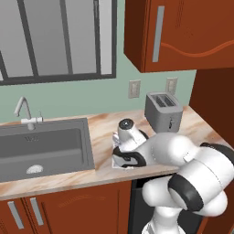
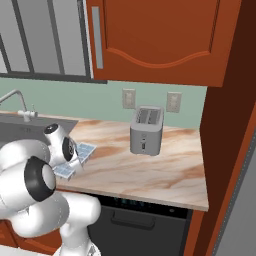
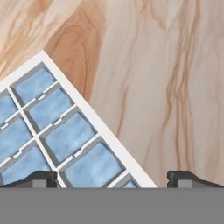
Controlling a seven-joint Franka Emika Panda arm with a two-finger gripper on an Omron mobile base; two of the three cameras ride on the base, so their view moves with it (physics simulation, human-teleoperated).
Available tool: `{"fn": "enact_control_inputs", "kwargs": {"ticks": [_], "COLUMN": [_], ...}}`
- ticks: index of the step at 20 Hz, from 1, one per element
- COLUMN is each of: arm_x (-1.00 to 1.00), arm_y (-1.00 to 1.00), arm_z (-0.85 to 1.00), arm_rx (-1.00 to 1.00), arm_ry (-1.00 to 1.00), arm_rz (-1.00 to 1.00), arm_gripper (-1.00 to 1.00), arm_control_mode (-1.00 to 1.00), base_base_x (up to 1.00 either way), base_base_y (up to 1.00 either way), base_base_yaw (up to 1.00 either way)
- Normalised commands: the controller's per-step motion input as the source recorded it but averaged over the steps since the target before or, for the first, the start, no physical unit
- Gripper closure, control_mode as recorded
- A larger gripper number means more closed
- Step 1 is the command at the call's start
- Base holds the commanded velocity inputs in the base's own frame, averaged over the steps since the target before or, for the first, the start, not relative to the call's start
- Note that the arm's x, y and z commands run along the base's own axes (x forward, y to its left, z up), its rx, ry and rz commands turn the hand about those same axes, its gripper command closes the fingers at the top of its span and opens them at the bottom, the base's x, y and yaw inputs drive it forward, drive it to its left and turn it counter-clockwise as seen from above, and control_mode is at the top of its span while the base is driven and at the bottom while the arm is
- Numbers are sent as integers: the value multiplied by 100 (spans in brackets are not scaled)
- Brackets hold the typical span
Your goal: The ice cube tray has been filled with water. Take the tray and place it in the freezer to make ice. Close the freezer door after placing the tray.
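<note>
**Pincer hanging open over the ice cube tray**

At the far left, the sink point(image 1: 45, 151) is sitting sunk into the desk point(image 2: 150, 170), its faucet point(image 1: 23, 109) rising from the back edge. Just right of the sink, near the desk's front edge, the ice cube tray point(image 3: 57, 131) is lying flat, its pale-blue cells facing up, presumably so the water stays in. The pincer point(image 3: 113, 178) is hovering right above it, jaws spread wide and gripping nothing; in the hand view one fingertip is standing over the tray's cells and the other over bare wood, so the tray's long white rim is lying between them, which looks like a line-up for a pinch on that edge. Further right, toward the back edge, a toaster point(image 2: 146, 131) is standing well apart from the tray.
</note>
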Motion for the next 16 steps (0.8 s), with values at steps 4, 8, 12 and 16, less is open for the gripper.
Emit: {"fn": "enact_control_inputs", "kwargs": {"ticks": [4, 8, 12, 16], "arm_x": [-44, -68, -91, -100], "arm_y": [81, 64, 54, 37], "arm_z": [0, -1, -12, -18], "arm_rx": [4, 3, 3, 1], "arm_ry": [26, 25, 24, 19], "arm_rz": [-5, -2, -2, -1], "arm_gripper": [-100, -100, -100, -100], "arm_control_mode": [-100, -100, -100, -100], "base_base_x": [0, 0, 0, 0], "base_base_y": [0, 0, 0, 0], "base_base_yaw": [0, 0, 0, 0]}}
